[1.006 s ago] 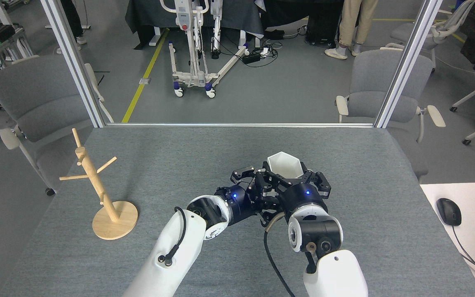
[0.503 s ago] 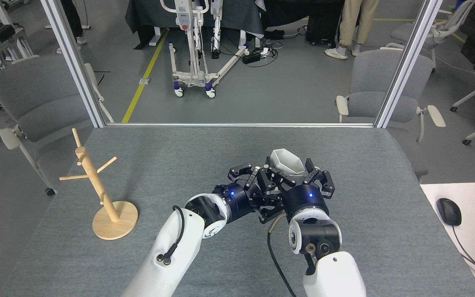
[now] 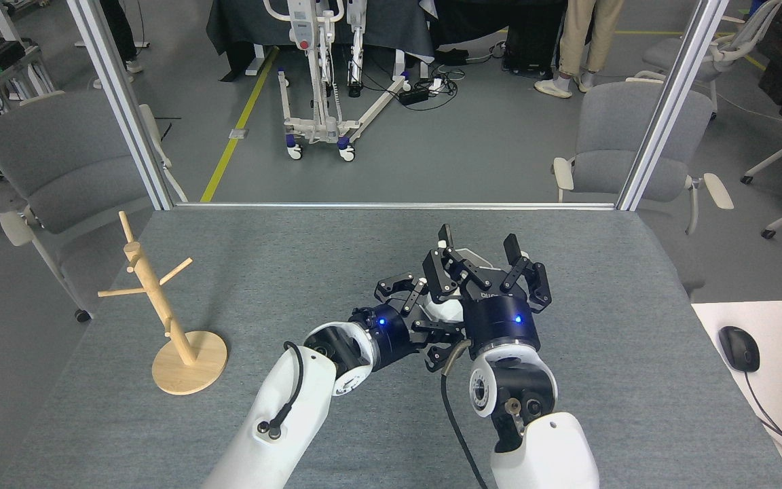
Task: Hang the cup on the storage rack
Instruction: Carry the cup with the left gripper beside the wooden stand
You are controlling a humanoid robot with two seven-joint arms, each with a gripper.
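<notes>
Though gripped, cup (image 3: 447, 310) mostly hidden.

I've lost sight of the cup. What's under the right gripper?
White patches of the cup show beneath the right gripper, beside the left gripper. Its rim is mostly covered.

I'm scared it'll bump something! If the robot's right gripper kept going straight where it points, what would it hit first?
Most likely the cup, a white sliver already between the right gripper's jaws. Past it, only bare table to the far edge, though depth is unclear.
</notes>
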